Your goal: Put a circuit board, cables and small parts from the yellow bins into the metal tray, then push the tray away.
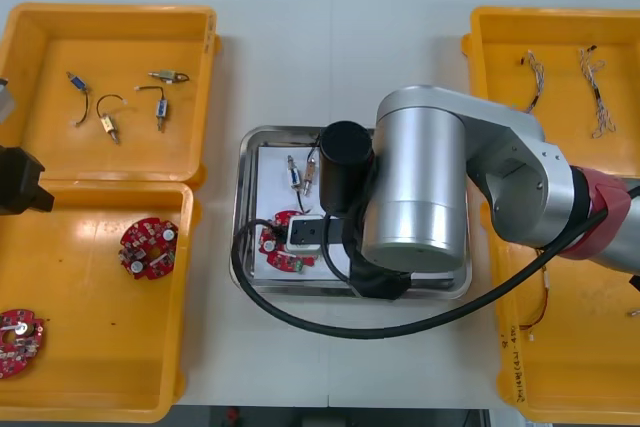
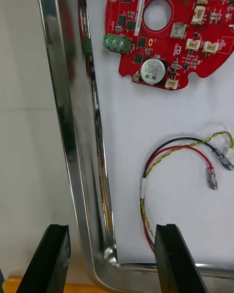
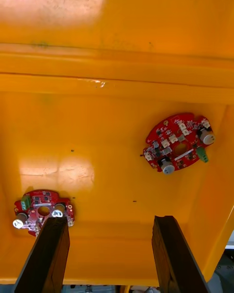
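Right claw [image 2: 111,229], spread empty, straddles the rim of the shiny metal tray [image 2: 68,127]; we'd push next; left claw [image 3: 109,222] open over yellow bin [image 3: 117,29]

Robotics lab or electronics workbench. A light table [image 1: 300,37] holds yellow bins [image 1: 110,10], each sorted by content: round red boards [image 1: 149,247], thin cables [image 1: 597,87] and small metal parts [image 1: 160,107]. A shiny tray [image 1: 244,162] sits between them, and a silver robot arm [image 1: 415,187] reaches over it.
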Tool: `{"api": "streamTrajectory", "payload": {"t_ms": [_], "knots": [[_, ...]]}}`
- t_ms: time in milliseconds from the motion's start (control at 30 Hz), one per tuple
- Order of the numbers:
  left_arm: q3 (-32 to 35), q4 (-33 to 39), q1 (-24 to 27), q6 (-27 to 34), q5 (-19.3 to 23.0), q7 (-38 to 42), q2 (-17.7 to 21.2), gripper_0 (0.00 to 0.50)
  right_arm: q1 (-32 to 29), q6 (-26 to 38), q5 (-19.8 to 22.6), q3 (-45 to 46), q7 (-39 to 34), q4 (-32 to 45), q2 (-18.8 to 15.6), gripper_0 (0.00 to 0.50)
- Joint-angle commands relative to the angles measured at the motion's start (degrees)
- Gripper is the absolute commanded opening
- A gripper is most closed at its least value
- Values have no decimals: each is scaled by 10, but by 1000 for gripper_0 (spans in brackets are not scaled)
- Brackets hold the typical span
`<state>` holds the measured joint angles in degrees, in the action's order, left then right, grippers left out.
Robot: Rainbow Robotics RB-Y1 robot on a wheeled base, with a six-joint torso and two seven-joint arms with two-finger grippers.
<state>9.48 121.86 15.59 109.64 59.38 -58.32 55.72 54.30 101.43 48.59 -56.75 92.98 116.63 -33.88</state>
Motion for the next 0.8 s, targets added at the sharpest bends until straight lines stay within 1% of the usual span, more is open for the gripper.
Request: {"api": "streamTrajectory", "payload": {"t_ms": [33,233,300,500,800], "knots": [[19,21,-14,4,4,-14,29,500,-7,-7,-17,-29,12,22,9,500],[19,21,-15,4,3,-10,28,500,-20,-18,-43,-53,9,21,14,500],[19,21,-15,4,4,-8,28,500,-32,-20,-57,-56,8,19,20,500],[19,21,-15,4,4,-8,28,500,-53,-26,-80,-66,4,3,40,500],[19,21,-15,4,4,-8,28,500,-79,-33,-119,-74,2,3,64,500]]}}
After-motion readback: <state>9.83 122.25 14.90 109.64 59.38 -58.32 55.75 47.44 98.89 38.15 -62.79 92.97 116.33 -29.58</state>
